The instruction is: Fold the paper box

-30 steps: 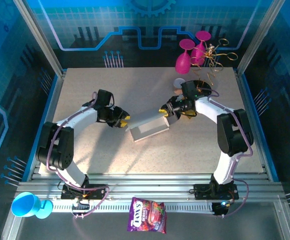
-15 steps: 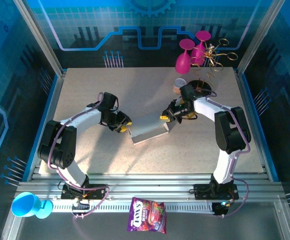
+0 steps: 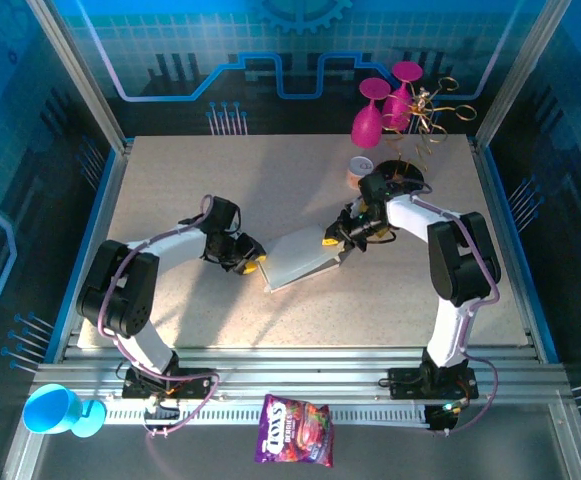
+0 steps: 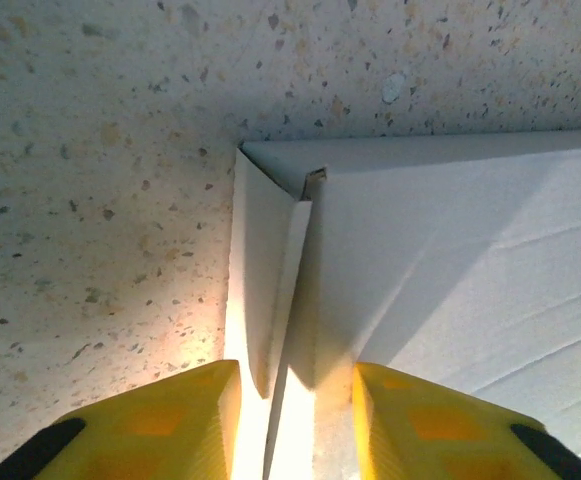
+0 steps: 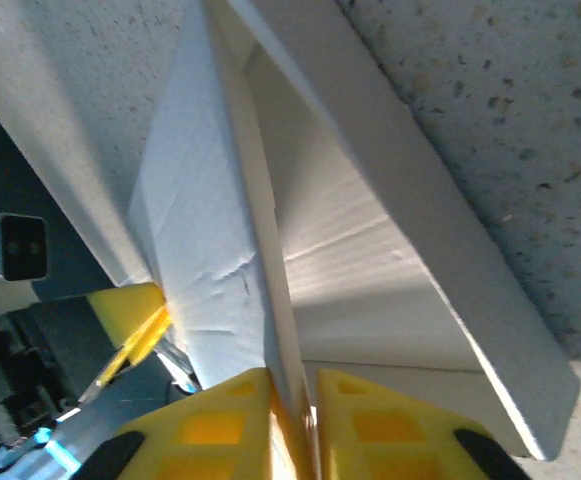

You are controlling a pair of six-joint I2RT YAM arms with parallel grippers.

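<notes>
And there was the paper box (image 3: 303, 260), lying mid-table (image 3: 170, 180) between the 2 arms, set on a diagonal with its far end up toward the right. The left gripper (image 3: 253, 263) was at the box's left end and the right gripper (image 3: 332, 240) at the far-right end, 1 at each end.

From the left wrist, the 2 yellow fingers (image 4: 170, 420) stood partly apart. A thin side flap of the box rose between them, with light showing on both sides of it. So that claw was straddling the flap and had hold of nothing. Beyond the flap, the corner fold and a broad white panel ran off to the right.

From the right wrist it was much tighter. The yellow fingertips (image 5: 370, 420) were nearly together, with the edge of the box's lid between them. The open tray of the box stretched away beyond.

At the back right stood 2 pink goblets (image 3: 372, 118). A purple candy bag (image 3: 294, 430) lay on the near rail, and a blue cup (image 3: 52, 410) sat at the near-left corner.
</notes>
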